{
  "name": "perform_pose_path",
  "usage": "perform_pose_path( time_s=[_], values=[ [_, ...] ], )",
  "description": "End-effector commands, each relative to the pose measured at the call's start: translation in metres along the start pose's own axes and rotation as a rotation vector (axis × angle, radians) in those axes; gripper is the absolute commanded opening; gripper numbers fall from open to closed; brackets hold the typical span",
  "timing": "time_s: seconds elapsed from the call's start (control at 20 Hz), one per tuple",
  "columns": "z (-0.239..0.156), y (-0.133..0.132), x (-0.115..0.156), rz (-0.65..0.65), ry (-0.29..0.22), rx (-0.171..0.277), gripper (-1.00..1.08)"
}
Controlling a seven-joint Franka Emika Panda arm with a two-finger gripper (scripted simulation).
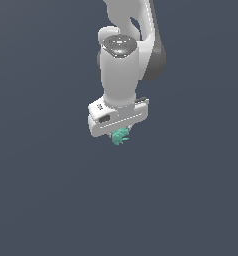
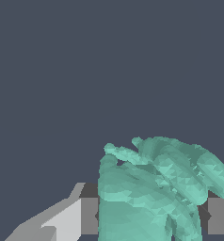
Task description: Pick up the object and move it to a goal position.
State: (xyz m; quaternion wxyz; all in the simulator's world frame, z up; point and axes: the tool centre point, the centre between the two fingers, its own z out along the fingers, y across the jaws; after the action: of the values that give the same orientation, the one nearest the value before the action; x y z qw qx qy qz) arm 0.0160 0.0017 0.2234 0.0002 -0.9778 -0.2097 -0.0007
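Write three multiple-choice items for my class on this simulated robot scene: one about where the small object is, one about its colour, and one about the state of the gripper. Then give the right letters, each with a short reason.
1. Where is the teal-green lumpy object?
A. Directly under the white gripper, between its fingers
B. Far off at the exterior view's left edge
C. On top of the arm's upper joint

2. What colour is the object?
A. Red
B. Teal-green
C. Yellow

3. What is the state of the gripper?
A. Wide open with nothing between the fingers
B. Out of sight in both views
C. Closed on the object

Answers:
1. A, since the exterior view shows the object right below the gripper body.
2. B, since both views render it teal-green against the dark grey background.
3. C, since the wrist view shows the fingers flanking the object on both sides, apparently pressed against it.
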Motion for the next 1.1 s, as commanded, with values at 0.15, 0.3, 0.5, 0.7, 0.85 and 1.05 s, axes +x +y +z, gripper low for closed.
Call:
perform_pose_path(
  time_s=[0.15, 0.3, 0.5, 0.7, 0.85, 1.05],
  values=[
    [-0.056, 0.001, 0.014, 0.000, -0.001, 0.000, -1.00],
    [-0.085, 0.002, 0.022, 0.001, -0.001, 0.001, -1.00],
    [-0.118, 0.003, 0.032, 0.001, -0.001, 0.001, -1.00],
    [-0.147, 0.004, 0.040, 0.001, -0.001, 0.000, -1.00],
    [-0.164, 0.005, 0.046, 0.001, -0.001, 0.000, -1.00],
    [-0.182, 0.006, 0.051, 0.001, -0.001, 0.000, -1.00]
  ],
)
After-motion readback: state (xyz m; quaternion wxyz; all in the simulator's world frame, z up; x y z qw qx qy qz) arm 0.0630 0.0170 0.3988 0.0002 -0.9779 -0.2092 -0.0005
